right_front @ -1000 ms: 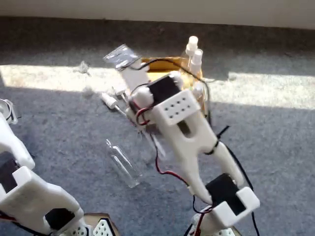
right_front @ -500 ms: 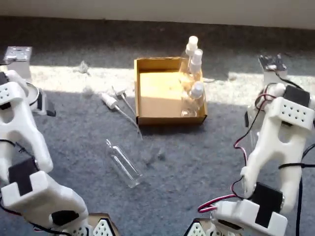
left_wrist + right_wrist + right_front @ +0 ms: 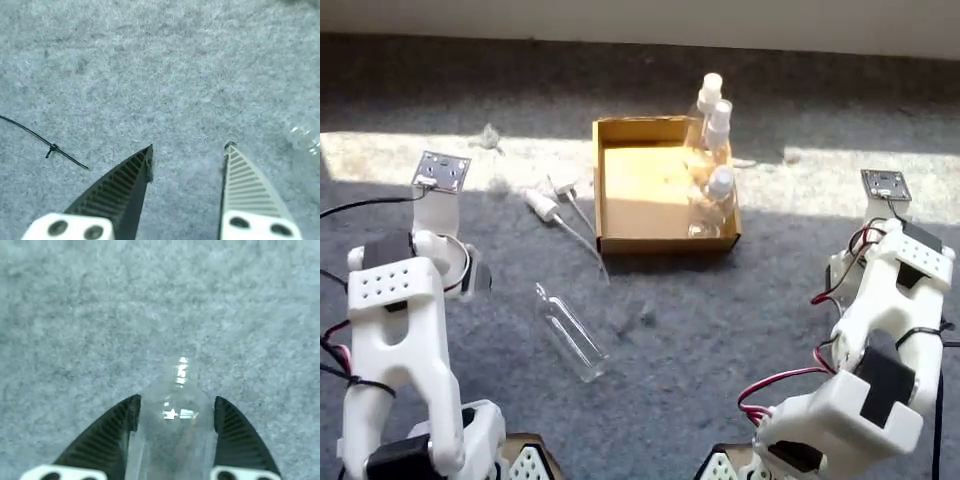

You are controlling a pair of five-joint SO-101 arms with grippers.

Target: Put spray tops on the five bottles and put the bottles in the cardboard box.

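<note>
1. The right end effector (image 3: pixel 176 400) is open around a clear bottle (image 3: pixel 175 432) with no top on.
2. The left end effector (image 3: pixel 189 146) is released and empty, over the grey carpet (image 3: pixel 150 60).
3. Loose spray tops (image 3: pixel 544 206) lie at 9 o'clock of the cardboard box (image 3: pixel 665 243). Another bare bottle (image 3: pixel 570 332) lies at 7 o'clock.
4. Three topped bottles (image 3: pixel 718 188) stand at the box's 3 o'clock side.
5. I think a top goes on next: the left one must fetch a spray top for the bottle between the right fingers.
</note>
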